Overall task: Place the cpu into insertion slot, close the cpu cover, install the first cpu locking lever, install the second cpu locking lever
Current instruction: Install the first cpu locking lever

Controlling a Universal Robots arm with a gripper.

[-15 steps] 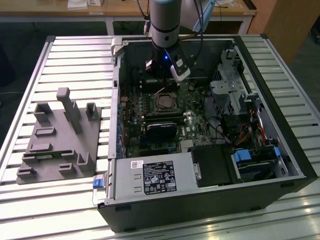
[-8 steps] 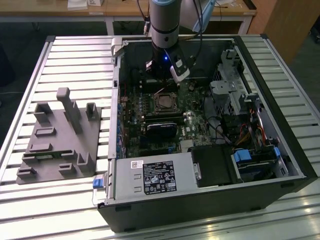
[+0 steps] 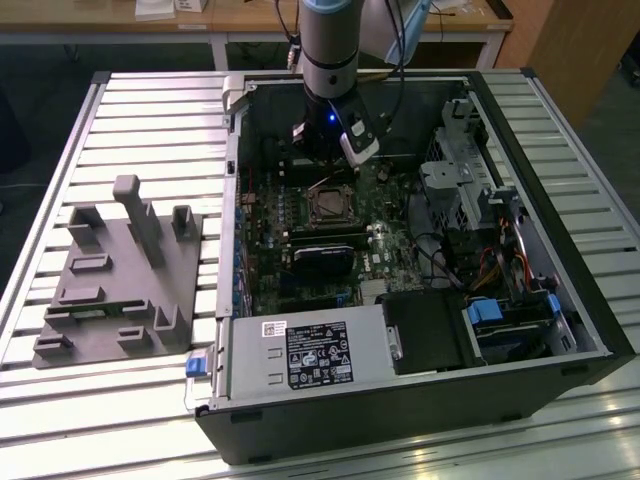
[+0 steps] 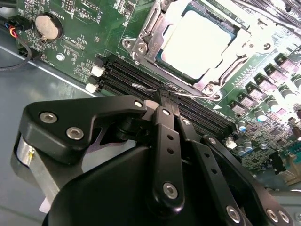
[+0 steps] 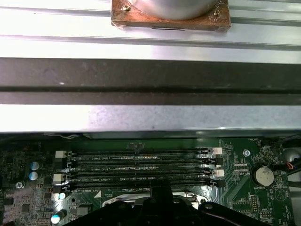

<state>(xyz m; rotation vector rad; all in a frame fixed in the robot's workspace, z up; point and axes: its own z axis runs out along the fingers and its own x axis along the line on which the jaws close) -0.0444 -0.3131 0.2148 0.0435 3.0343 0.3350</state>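
One cpu (image 4: 195,44) lies flat in the insertion slot (image 3: 309,205), just beyond the gripper's fingertips, its pale metal top showing through the window of the cpu cover (image 4: 153,35), which lies down over it. The gripper (image 4: 164,96) has its fingers drawn fully together, tips down at the near edge of the socket. A thin wire locking lever (image 4: 143,87) passes through the tips and appears pinched between them. Four long black memory slots (image 4: 136,75) run directly beneath the fingertips, between the gripper and the socket; in the first wrist view the same slots (image 5: 141,165) lie just past the dark finger ends. A round coin battery (image 4: 48,27) sits on the green motherboard (image 4: 80,44), well off to one side of the gripper. In the exterior view the arm stands upright inside the open computer case (image 3: 560,300), and a grey moulded fixture (image 3: 120,270) rests on the slatted table (image 3: 150,110), well apart from the gripper.
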